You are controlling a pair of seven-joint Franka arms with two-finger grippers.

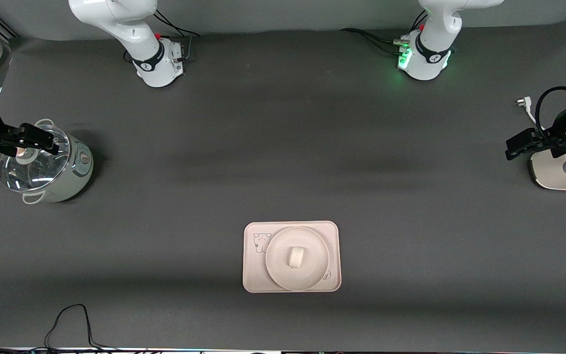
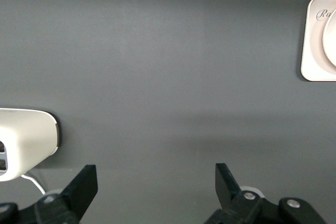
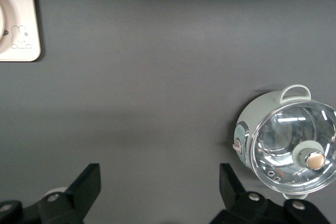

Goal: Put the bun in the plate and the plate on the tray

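Bun (image 1: 296, 256) in plate (image 1: 278, 273) — plate on tray (image 1: 253, 280).
Left gripper (image 1: 510, 150) over the table's left-arm end, right gripper (image 1: 52, 142) over the lidded pot (image 1: 74, 179) — both jaws apart, empty.

The bun (image 1: 296, 257) lies on the plate (image 1: 278, 270), which sits on the tray (image 1: 252, 275); both end effectors hang open at the counter's (image 1: 283, 162) ends.
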